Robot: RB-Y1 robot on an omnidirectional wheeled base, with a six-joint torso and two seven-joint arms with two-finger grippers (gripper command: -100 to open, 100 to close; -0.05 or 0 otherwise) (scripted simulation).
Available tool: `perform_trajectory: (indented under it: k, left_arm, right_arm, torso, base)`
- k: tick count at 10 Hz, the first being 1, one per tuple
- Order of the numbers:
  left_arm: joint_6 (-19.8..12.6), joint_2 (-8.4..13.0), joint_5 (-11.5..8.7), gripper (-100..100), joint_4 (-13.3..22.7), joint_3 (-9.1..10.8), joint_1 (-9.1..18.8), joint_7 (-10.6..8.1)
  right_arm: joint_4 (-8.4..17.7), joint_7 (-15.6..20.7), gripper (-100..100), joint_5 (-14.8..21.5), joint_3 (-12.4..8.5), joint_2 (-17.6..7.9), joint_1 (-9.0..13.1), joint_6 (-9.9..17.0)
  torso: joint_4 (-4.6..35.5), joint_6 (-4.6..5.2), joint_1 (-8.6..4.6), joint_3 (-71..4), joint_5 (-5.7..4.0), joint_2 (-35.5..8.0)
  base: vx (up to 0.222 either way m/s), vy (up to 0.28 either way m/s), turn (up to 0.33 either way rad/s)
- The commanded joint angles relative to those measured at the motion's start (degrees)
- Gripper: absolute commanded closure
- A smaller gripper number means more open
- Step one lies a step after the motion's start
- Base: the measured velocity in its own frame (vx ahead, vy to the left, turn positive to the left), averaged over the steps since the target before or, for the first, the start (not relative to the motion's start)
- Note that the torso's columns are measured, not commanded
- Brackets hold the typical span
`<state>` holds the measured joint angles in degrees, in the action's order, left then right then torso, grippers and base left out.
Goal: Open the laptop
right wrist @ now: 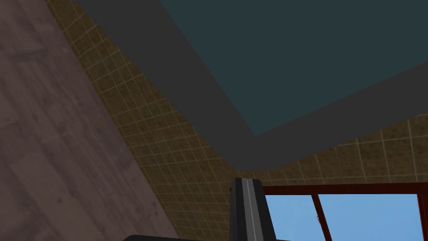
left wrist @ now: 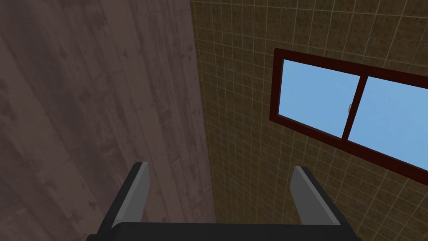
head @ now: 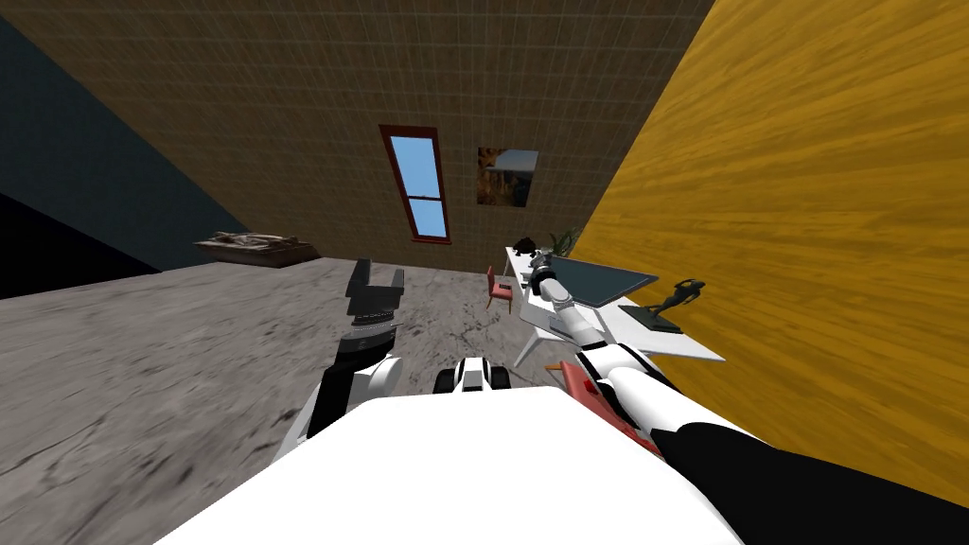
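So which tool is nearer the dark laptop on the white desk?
Right. The right tool, shut, is close by the grey-framed dark laptop on the white desk; the left tool, open, hangs apart over the grey floor.

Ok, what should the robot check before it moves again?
1. Right tool shut: ok.
2. Its tip right by the corner of the laptop's grey frame: ok.
3. Tip touching that frame: cannot tell.
4. Lid looks raised off the white desk: ok; how far, cannot tell.
5. Left tool open, held away from the desk: ok.
6. Dark figurine beside the laptop, apart from the right arm: ok.
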<state>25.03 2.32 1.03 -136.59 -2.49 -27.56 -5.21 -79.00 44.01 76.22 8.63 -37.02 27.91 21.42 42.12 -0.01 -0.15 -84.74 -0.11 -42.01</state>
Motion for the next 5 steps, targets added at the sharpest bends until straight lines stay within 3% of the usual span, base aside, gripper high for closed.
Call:
perform_trajectory:
  k: [1,5]
  left_arm:
    - [0.0,-0.01,0.0,0,0.0,-0.01,0.0,0.0]
    - [0.01,-0.02,0.0,0,-0.01,-0.02,-0.01,0.0]
  right_arm:
    - [1.49,-0.62,-100,-1.53,-1.71,0.52,0.47,1.69]
    - [2.96,-1.11,-100,-3.08,-3.32,0.82,0.86,2.95]
  torso:
    - [0.0,0.06,0.23,-0.03,0.07,0.04]
    - [0.18,0.02,0.03,0.2,0.08,-0.31]
  base:
    - [0.035,0.099,-0.066]
    - [0.045,0.111,-0.062]
